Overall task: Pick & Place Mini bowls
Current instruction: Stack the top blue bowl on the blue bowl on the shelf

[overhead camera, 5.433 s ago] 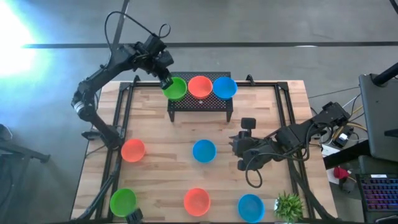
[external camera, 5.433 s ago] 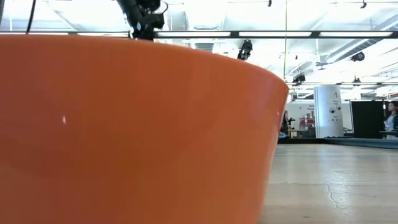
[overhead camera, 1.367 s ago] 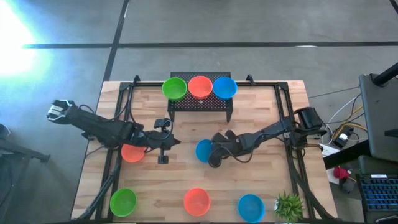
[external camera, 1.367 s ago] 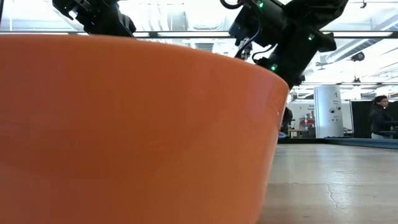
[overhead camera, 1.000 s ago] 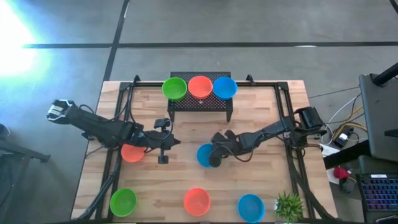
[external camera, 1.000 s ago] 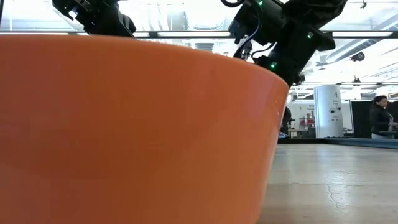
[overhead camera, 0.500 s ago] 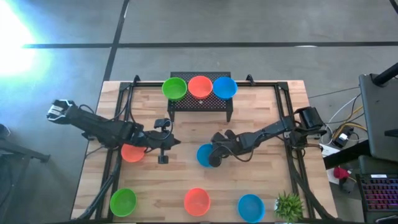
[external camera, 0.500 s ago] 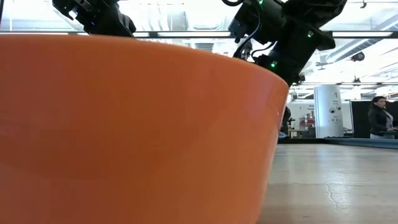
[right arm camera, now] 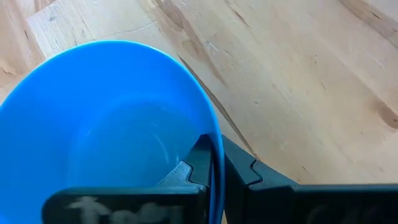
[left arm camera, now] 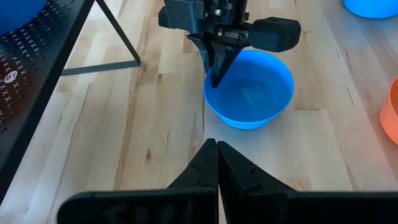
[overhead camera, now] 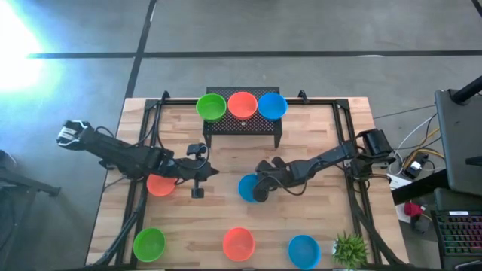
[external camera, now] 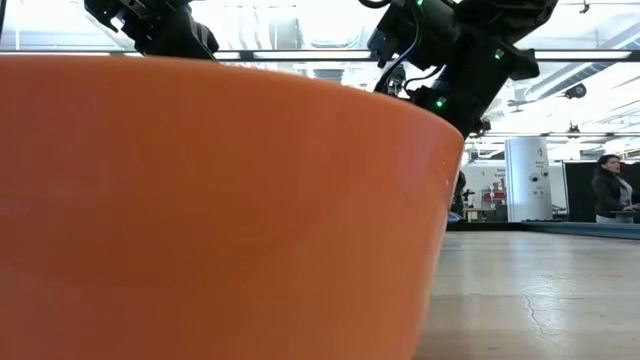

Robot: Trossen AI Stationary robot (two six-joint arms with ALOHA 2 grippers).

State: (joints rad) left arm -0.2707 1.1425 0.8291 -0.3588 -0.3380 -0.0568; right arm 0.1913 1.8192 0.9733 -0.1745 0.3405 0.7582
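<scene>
I have the right gripper [overhead camera: 258,190] pinching the rim of the blue bowl [overhead camera: 247,188] mid-table, jaws astride its wall for lifting. My left gripper [overhead camera: 197,183] waits beside the orange bowl [overhead camera: 158,185], jaws closed and empty.

grey concrete floor [overhead camera: 301,30], ceiling strip lights [external camera: 440,54]

Bright overhead light, floor glare upper-left

High view looks straight down; low view sits against an orange bowl [external camera: 220,210]. Both wrist views share the blue bowl [left arm camera: 252,90] at the right gripper [left arm camera: 217,78].
</scene>
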